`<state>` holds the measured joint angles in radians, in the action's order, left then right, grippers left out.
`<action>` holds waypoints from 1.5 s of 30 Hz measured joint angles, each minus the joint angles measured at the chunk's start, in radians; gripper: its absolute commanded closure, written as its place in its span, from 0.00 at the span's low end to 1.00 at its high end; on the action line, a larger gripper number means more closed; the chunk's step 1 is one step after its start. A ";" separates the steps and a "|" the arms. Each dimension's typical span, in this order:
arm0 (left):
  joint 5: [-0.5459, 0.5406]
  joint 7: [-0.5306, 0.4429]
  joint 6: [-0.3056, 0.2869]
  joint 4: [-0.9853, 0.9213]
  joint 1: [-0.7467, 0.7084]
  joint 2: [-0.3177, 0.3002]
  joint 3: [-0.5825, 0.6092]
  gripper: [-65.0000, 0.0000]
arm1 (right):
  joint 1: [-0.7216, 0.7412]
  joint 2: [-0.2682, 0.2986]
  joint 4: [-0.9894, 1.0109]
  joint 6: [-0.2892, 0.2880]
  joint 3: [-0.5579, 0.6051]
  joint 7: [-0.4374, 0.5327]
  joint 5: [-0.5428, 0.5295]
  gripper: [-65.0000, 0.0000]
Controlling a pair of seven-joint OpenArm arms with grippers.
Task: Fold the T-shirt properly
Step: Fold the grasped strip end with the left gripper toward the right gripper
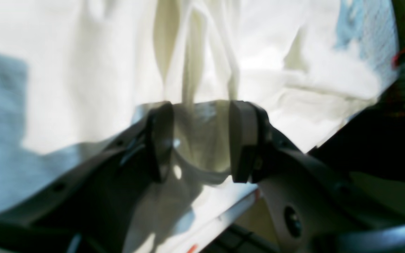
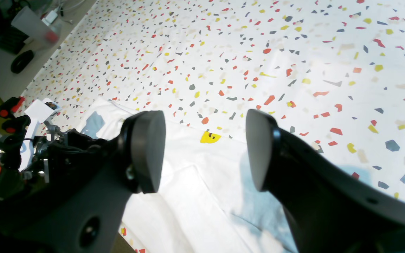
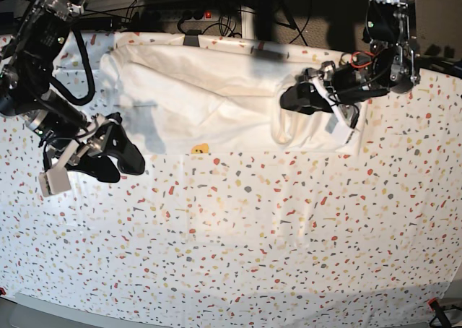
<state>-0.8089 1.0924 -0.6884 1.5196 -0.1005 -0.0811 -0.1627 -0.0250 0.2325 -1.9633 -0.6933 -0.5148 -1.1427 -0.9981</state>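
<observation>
Speckled confetti tablecloth (image 3: 238,227) fills most of the base view, with the T-shirt (image 3: 216,104) spread along its upper edge, print side apparently down so only a yellow scrap shows at its lower hem. At upper right, the left gripper (image 1: 200,140) has its jaws part open around a bunched fold of white fabric, raised in pleats, seemingly to carry that side over. At left centre, the right gripper (image 2: 204,151) hovers with jaws spread and empty well above the shirt's near edge, likely waiting to pin or take a corner.
</observation>
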 measured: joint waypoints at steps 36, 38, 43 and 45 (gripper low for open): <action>0.069 -0.046 0.000 0.142 0.002 -0.074 0.001 0.78 | 0.000 0.000 0.000 0.000 0.000 0.000 0.000 0.44; 0.072 -0.046 0.000 0.142 -0.005 -0.048 0.001 0.78 | 0.000 0.000 0.000 0.000 0.000 0.000 0.000 0.44; 0.124 -0.049 0.000 0.142 -0.021 0.008 0.001 0.78 | 0.000 0.000 0.000 0.000 0.000 0.000 0.000 0.44; 0.194 -0.055 0.000 0.142 -0.021 0.034 0.001 0.78 | 0.000 0.000 0.000 0.000 0.000 0.000 0.000 0.44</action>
<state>-0.6151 1.0370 -0.6880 1.6619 -0.1211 -0.0475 -0.1619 -0.0250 0.2325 -1.9636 -0.6930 -0.5148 -1.1431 -0.9977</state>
